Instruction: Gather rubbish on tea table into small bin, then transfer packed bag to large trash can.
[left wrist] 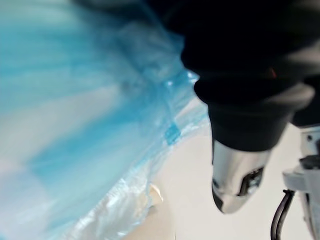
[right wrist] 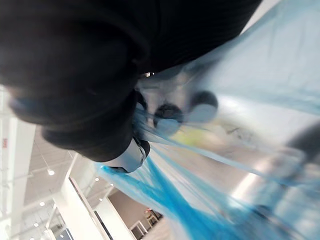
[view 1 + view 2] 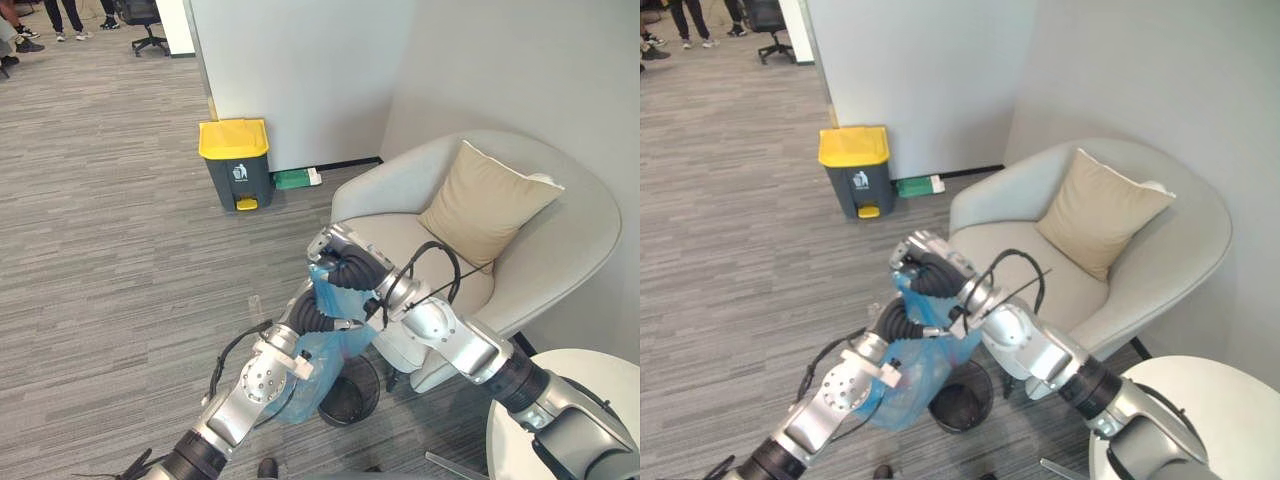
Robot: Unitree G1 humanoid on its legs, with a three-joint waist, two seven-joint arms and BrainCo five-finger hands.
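Blue bag above small bin.
Right hand probably pinches its top; left hand grip unclear; floor beyond bin open.

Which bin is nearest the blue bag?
The small black mesh bin, open-topped, just beside the bag; the yellow-lidded bin stands away by the wall.

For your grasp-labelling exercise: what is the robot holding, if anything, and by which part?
The blue bag, by its gathered top in the right hand; the left hand lies against it just below, grip hidden.
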